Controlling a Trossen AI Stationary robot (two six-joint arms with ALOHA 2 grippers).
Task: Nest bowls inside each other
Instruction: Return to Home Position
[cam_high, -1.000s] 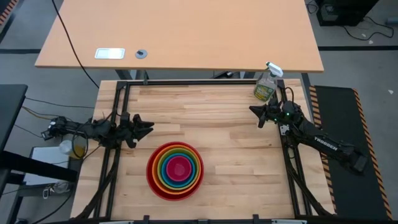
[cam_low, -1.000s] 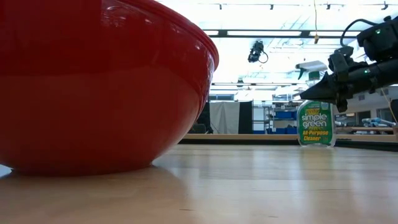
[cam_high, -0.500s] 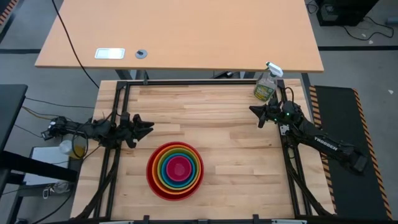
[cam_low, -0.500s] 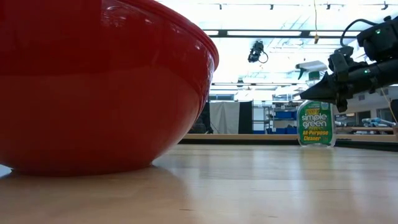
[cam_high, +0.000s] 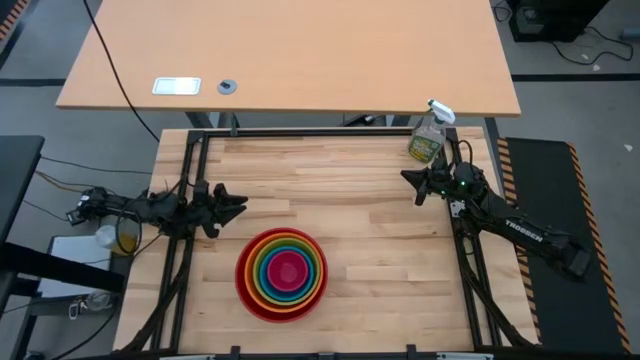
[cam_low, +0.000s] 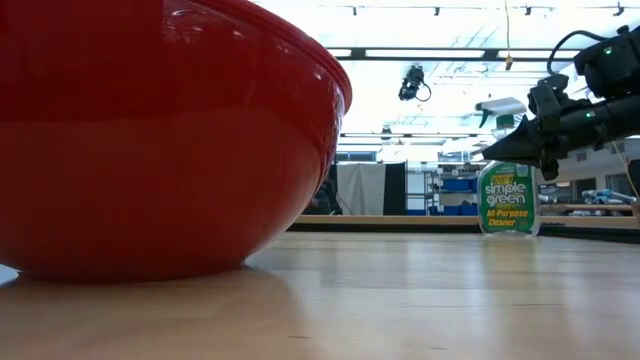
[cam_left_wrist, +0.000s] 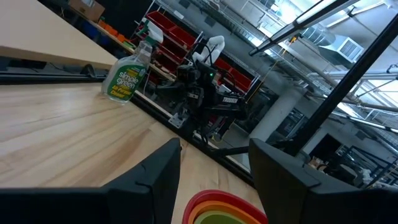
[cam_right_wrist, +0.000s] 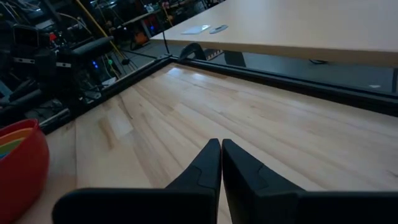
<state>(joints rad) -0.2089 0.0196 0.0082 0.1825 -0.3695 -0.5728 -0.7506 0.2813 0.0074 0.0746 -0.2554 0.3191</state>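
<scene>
There are six nested bowls (cam_high: 283, 272), one spray bottle (cam_high: 428, 138), and two grasping parts: the left end effector (cam_high: 238, 207) and the right end effector (cam_high: 405, 177).

Lit brightly and evenly from overhead across the pale wooden bench (cam_high: 370, 220). Blown out white around the ceiling strip lights (cam_low: 440, 52) in the low view. Mirrors soft highlights on the large glossy red plastic bowl (cam_low: 150, 130); throws only a faint shadow beneath.
</scene>
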